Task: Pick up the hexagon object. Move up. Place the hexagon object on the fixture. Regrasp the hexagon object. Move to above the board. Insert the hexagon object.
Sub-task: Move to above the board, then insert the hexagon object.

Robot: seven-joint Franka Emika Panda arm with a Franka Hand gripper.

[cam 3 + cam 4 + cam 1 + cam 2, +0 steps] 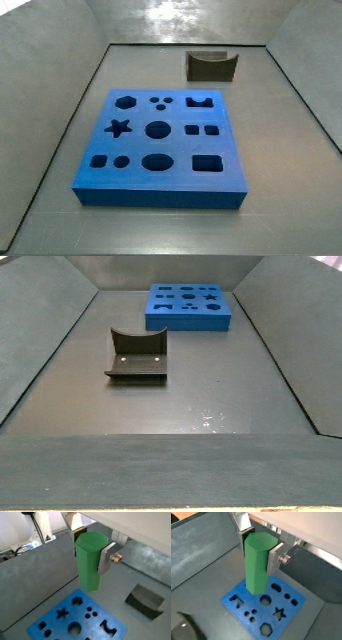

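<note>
In both wrist views my gripper (pixel 91 554) (pixel 260 552) is shut on the hexagon object (pixel 89 562) (pixel 256 562), a bright green prism held upright by its upper part between the silver fingers (pixel 107 557). It hangs high above the board (pixel 100 609) (pixel 243 608), a thick blue slab with several shaped cut-outs, also lying flat in both side views (pixel 160 195) (pixel 187 322). The fixture (pixel 143 602) (pixel 211 66) (pixel 136 356), a dark notched block, stands on the floor apart from the board with nothing on it. Neither side view shows the gripper or the prism.
Sloping grey tray walls (pixel 67 110) (pixel 40 356) enclose the floor on all sides. A dark shape (pixel 188 629) at the edge of a wrist view looks like part of the fixture. Bare floor (pixel 201 406) lies between fixture and front edge.
</note>
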